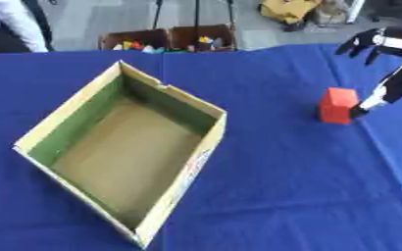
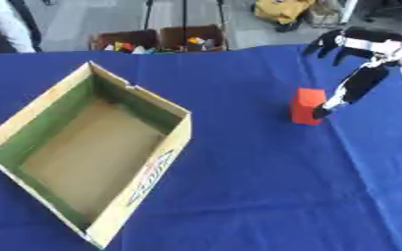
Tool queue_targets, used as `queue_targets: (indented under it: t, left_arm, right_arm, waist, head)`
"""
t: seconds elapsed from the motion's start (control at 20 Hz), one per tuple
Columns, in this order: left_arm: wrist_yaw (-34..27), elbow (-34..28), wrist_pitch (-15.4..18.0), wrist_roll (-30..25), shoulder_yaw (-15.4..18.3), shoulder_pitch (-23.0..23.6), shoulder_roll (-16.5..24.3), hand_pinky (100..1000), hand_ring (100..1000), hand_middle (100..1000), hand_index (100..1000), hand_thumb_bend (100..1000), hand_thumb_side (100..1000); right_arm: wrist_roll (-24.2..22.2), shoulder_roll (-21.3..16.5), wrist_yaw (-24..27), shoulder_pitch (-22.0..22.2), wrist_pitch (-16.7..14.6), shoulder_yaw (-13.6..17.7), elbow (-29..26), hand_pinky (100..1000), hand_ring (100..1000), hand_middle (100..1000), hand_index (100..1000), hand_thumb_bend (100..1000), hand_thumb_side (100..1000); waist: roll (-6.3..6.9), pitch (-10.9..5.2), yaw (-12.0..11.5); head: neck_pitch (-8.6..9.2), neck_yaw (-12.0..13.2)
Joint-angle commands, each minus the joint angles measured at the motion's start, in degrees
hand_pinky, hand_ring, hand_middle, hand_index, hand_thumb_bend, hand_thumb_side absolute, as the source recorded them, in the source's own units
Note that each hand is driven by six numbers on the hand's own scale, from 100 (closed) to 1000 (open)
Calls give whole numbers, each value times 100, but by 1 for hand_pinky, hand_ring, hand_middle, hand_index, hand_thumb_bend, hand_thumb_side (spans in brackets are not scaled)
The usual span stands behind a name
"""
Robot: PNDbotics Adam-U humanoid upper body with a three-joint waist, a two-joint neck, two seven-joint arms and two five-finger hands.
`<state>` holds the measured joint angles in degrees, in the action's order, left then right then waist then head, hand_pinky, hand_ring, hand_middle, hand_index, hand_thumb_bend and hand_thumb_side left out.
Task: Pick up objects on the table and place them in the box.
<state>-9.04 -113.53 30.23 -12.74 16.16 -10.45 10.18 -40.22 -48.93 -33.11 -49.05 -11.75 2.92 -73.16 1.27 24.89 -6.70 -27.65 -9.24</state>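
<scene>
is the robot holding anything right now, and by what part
Nothing is held. The right hand has its fingers spread, with one fingertip at the right side of the upright red block on the blue tablecloth. The open cardboard box holds nothing.

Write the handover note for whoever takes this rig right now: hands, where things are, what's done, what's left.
Right hand: open, reaching in from the upper right, one finger down at the right side of the red block; nothing gripped.
Left hand: not in view.
Red block: standing upright on the blue table, right of the box, apart from it.
Cardboard box: open, left of centre, lying askew, nothing visible inside.
Done: nothing in the box yet.
Left: close the right hand on the block, lift it, carry it left, release over the box.
</scene>
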Motion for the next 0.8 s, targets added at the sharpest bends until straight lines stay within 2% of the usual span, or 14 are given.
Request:
queue_targets:
  t: [0.05,0.45,0.8]
  left_arm:
    - [-5,-107,-6,-14,48,5,155,523,630,784,882,100,724]
    - [4,-107,-13,-57,35,3,134,524,630,784,882,100,723]
    - [15,-107,-5,-92,27,-10,99,524,631,785,880,100,721]
  right_arm:
    - [5,-254,21,-67,-19,89,-130,705,857,858,889,879,292]
    - [93,-226,-150,-30,4,33,-31,693,849,847,884,828,302]
    - [242,-125,-507,5,36,-110,316,663,822,810,867,700,292]
  waist:
    - [-83,-234,-7]
    - [-75,-220,-24]
    - [-59,-178,-69]
  head:
    - [15,-8]
    - [44,-32]
    - [59,-70]
